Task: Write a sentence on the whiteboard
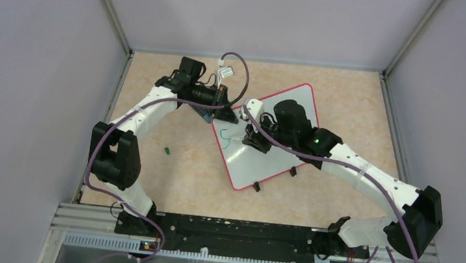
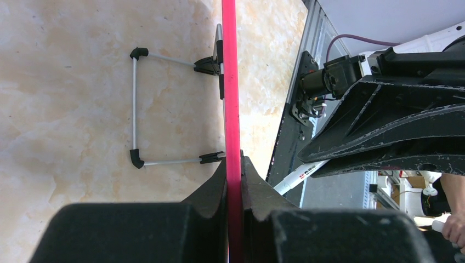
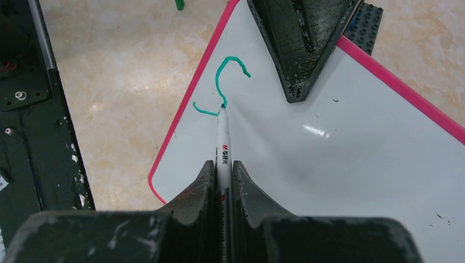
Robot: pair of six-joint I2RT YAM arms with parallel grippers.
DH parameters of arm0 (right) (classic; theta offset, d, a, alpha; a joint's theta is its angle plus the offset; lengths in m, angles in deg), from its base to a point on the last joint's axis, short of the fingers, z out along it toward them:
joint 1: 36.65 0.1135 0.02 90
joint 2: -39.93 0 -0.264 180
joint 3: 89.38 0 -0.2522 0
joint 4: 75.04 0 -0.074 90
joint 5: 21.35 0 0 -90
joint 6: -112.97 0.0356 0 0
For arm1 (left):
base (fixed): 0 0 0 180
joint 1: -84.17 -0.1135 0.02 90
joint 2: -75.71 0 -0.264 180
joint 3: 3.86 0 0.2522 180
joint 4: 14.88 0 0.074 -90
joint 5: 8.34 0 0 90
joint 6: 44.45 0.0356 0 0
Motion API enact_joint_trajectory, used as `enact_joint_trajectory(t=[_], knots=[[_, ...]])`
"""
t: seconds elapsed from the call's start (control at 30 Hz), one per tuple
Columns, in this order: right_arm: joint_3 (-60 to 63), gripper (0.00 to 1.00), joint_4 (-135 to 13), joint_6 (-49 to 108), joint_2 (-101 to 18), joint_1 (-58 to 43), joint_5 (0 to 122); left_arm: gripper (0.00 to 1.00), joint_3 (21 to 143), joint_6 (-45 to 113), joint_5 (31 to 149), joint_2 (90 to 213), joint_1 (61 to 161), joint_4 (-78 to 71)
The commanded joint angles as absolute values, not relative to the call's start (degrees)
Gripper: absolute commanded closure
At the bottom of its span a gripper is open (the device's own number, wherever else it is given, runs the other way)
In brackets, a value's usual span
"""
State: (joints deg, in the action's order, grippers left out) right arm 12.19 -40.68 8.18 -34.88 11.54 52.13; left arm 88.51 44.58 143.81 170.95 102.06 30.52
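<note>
Right gripper (image 3: 222,167) is closed on a white marker (image 3: 223,134), whose tip is set against the whiteboard (image 3: 340,164) just ahead of the fingertips, on the bottom curve of a green stroke (image 3: 220,74) shaped like an S. Left gripper (image 2: 234,164) is clamped on the board's red-pink rim (image 2: 230,82), beyond that stroke from the right gripper, so the board is steadied above the desk (image 3: 120,98). Writing is judged to be at its very start, with one letter barely formed. Next, the tip should be drawn across the bare white area to the right gripper's right, under light, even pressure.
</note>
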Motion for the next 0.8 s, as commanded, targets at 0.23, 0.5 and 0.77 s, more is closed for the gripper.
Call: enact_joint_trajectory(t=[0.23, 0.5, 0.77], knots=[[9.6, 1.00, -43.9, 8.8, -36.0, 11.1, 53.7, 1.00, 87.6, 45.7, 146.8, 170.2, 103.0, 28.8], [9.2, 1.00, -43.6, 8.6, -37.3, 10.1, 56.1, 1.00, 87.7, 45.7, 146.8, 170.3, 103.0, 28.7], [10.7, 1.00, -42.2, 8.1, -35.3, 6.8, 56.2, 1.00, 87.8, 45.7, 147.0, 170.6, 103.0, 28.7]])
